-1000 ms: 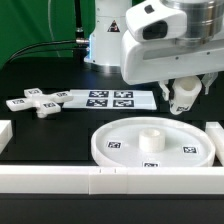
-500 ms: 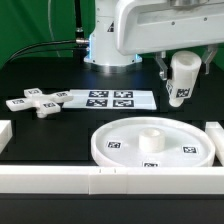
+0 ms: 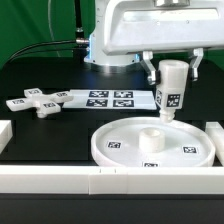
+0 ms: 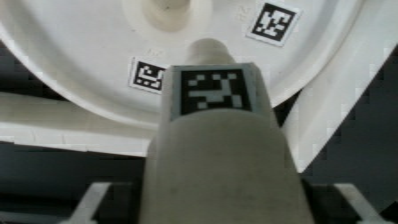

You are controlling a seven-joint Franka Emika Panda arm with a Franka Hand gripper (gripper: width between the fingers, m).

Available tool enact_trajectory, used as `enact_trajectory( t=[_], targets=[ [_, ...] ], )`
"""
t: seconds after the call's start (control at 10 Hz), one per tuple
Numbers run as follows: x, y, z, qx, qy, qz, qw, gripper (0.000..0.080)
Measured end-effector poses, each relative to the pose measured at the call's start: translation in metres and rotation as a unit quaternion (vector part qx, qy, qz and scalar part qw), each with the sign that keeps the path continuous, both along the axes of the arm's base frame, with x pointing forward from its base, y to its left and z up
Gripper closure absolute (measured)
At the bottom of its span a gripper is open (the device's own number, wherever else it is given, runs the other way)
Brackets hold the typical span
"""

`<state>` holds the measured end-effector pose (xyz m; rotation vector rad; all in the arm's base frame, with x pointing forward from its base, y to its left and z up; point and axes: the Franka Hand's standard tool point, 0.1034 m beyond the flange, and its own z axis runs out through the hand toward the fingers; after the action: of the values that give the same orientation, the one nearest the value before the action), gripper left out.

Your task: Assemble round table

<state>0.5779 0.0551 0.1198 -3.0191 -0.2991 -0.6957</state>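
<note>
Cross (image 3: 37, 102) lies loose at left on worktop (image 3: 60, 130), unfitted. Disc (image 3: 128, 136) sits near, centre-right, hub (image 3: 152, 133) up. Tool (image 3: 171, 68) clamped on upright leg (image 3: 168, 90), above hub, seemingly apart. Nothing joined yet.

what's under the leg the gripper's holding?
The round disc, near its raised hub, not touching. The leg covers part of the disc in the wrist view; alignment unclear.

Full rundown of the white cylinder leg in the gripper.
The short thick white cylinder leg, plastic-looking, carries a black-and-white square tag on its side. It hangs upright, its upper part clamped in the gripper, touching nothing else. Its lower end is in the air above the large white rimmed round disc, near the central hub, not seated.
</note>
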Motion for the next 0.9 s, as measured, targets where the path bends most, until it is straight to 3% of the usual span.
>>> enact_trajectory(
  t=[0.3,0.4,0.9],
  targets=[
    [-0.002,-0.002,-0.004,-0.005,0.004,0.008,1.000,0.0390],
    [-0.004,-0.013,-0.010,-0.013,0.008,0.017,1.000,0.0390],
    [-0.008,-0.014,-0.017,-0.013,0.016,0.016,1.000,0.0390]
  ],
)
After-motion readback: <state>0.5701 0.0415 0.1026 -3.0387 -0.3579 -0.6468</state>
